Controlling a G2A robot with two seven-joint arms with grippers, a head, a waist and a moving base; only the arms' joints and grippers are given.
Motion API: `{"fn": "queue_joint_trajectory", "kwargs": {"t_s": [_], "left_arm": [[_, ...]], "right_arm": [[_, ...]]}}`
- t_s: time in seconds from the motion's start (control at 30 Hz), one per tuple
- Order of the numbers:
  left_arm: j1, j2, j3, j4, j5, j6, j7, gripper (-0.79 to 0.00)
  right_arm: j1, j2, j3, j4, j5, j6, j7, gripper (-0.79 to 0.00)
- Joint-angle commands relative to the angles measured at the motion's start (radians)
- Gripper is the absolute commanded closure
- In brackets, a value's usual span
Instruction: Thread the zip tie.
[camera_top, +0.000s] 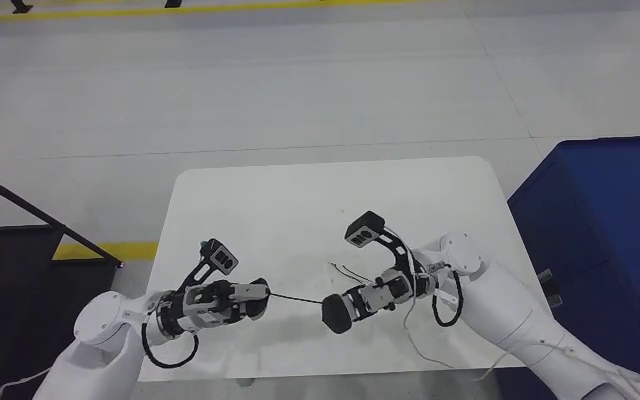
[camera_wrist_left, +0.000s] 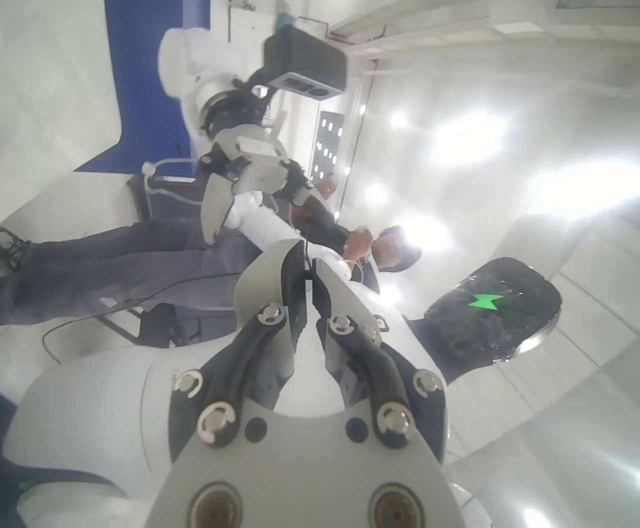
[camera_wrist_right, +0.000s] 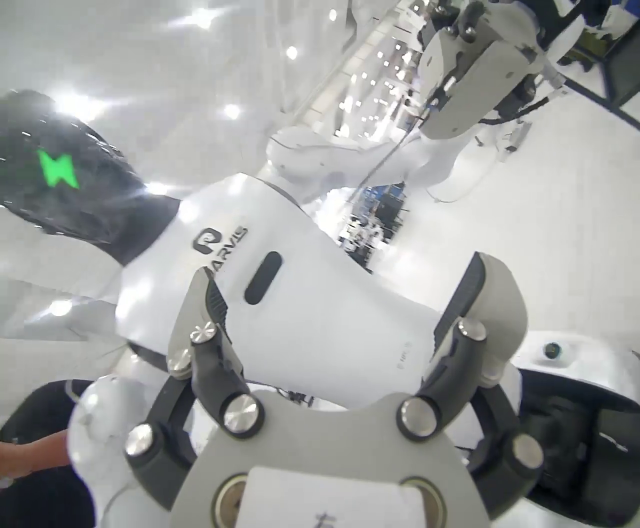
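Top view: both arms are over the near part of the white counter (camera_top: 300, 200). The left hand (camera_top: 258, 296) is clamped on 1 end of a thin black zip tie (camera_top: 295, 297). The tie runs roughly level from it toward the right hand (camera_top: 335, 312). The free tip ends just beside that hand; I cannot tell whether it touches.

In the left wrist view, the left hand's 2 fingers (camera_wrist_left: 292, 280) are pressed nearly together, with the dark end of the tie pinched between them. In the right wrist view, the right hand (camera_wrist_right: 340, 270) is spread wide and holds nothing.

Just beyond the right hand, a few thin dark strips (camera_top: 348, 269) lie loose on the counter. Farther off, a blue box (camera_top: 590, 220) stands beside the counter's right edge.
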Motion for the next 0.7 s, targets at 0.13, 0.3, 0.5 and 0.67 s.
{"fn": "queue_joint_trajectory", "kwargs": {"t_s": [0.13,0.3,0.5,0.67], "left_arm": [[0.003,0.0,0.003,-0.012,0.034,-0.004,0.03,0.0],[0.039,-0.008,0.031,-0.059,0.095,-0.087,0.143,0.0],[0.039,-0.017,0.072,-0.052,0.146,-0.156,0.173,0.0],[0.053,-0.02,0.07,-0.066,0.139,-0.192,0.167,0.0]], "right_arm": [[-0.01,-0.004,-0.008,-0.039,-0.046,-0.003,-0.046,-0.785],[-0.03,-0.022,-0.012,-0.055,-0.035,-0.029,-0.073,-0.785],[-0.053,-0.038,0.008,-0.034,0.013,-0.048,-0.099,-0.283],[-0.066,-0.045,0.029,-0.015,0.001,-0.037,-0.115,-0.194]]}}
